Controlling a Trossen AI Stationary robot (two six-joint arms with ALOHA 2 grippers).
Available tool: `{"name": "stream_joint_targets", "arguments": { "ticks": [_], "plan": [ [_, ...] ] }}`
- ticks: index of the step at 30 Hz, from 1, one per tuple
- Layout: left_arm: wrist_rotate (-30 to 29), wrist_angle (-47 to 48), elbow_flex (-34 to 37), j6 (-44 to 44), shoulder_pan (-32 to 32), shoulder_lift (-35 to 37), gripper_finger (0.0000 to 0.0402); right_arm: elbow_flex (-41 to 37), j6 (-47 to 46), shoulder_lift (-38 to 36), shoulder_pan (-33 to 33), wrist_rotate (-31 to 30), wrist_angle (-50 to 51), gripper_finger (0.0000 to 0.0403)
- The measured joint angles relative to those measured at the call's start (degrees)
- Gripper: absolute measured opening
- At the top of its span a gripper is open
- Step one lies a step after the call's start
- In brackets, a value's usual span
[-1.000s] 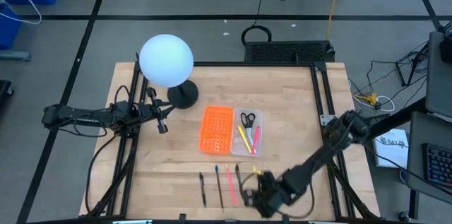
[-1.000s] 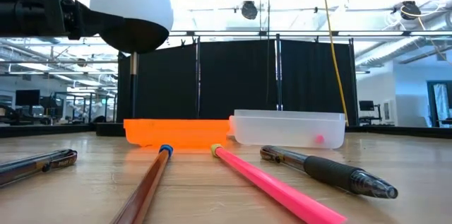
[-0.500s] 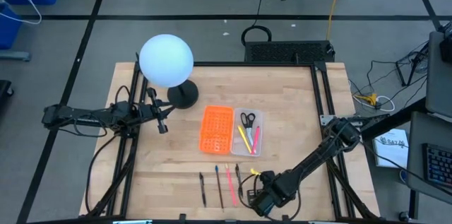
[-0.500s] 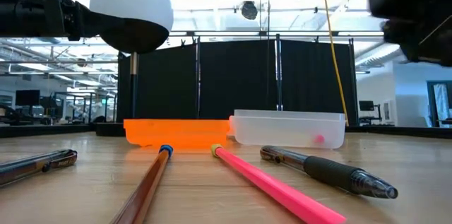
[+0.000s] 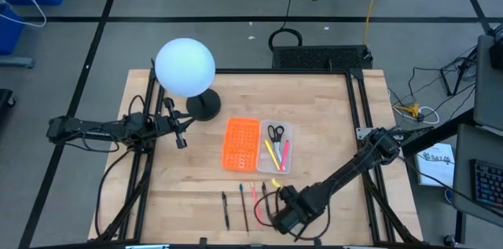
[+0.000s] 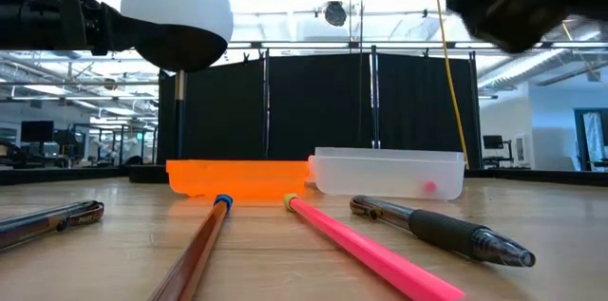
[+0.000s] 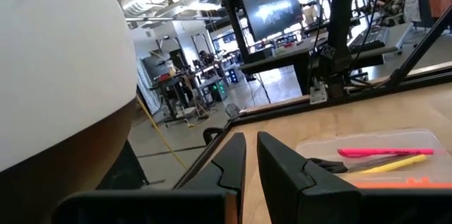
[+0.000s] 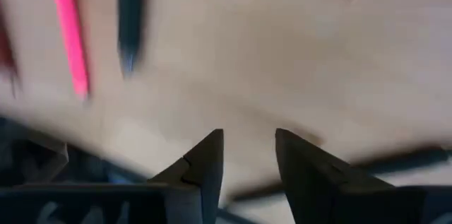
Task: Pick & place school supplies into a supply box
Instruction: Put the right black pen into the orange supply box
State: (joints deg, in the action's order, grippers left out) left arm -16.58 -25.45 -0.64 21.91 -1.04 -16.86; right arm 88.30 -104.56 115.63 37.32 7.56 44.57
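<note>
Right hand [image 5: 277,216], fingers slightly apart, near front surface [image 5: 330,123] edge beside dark pen [image 5: 266,197], left hand [image 5: 180,129] nearly together, at left edge.

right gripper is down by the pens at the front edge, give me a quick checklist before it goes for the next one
1. Right gripper empty: ok; the right wrist view shows nothing held between its fingers.
2. Fingers open enough for a pen: ok, though the gap is narrow.
3. Target lined up: ok; a dark pen lies across the gap.
4. Room in the supply box: ok; scissors and a few pens are inside, with floor still showing.
5. Left gripper out of the way: ok, it is beside the lamp base.
6. Which pen is nearest: the dark one across the gap.
</note>
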Motion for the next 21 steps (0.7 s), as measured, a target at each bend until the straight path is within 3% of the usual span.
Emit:
{"name": "stream_joint_targets", "arguments": {
  "ticks": [3, 7, 13, 17, 21],
  "plan": [
    [0.0, 0.0, 0.0, 0.1, 0.0, 0.0, 0.0047, 2.7, 10.1, 0.0, 0.4, 5.1, 0.7, 0.0101],
    [0.0, 0.0, 0.0, 0.1, 0.0, 0.0, 0.0047, 4.0, 22.5, -0.2, 1.1, 7.3, 2.2, 0.0075],
    [0.0, 0.0, 0.0, 0.1, 0.0, 0.0, 0.0047, 4.0, 31.6, -0.2, 1.7, 9.2, 7.5, 0.0032],
    [0.0, -0.1, 0.0, 0.5, 0.0, 0.0, 0.0047, 4.0, 26.9, -0.4, 2.5, 9.3, 14.0, 0.0004],
    [0.0, -0.1, 0.0, 1.1, 0.0, 0.0, 0.0047, 4.0, 16.7, -1.1, 4.7, 11.0, 13.2, 0.0005]
  ]
}}
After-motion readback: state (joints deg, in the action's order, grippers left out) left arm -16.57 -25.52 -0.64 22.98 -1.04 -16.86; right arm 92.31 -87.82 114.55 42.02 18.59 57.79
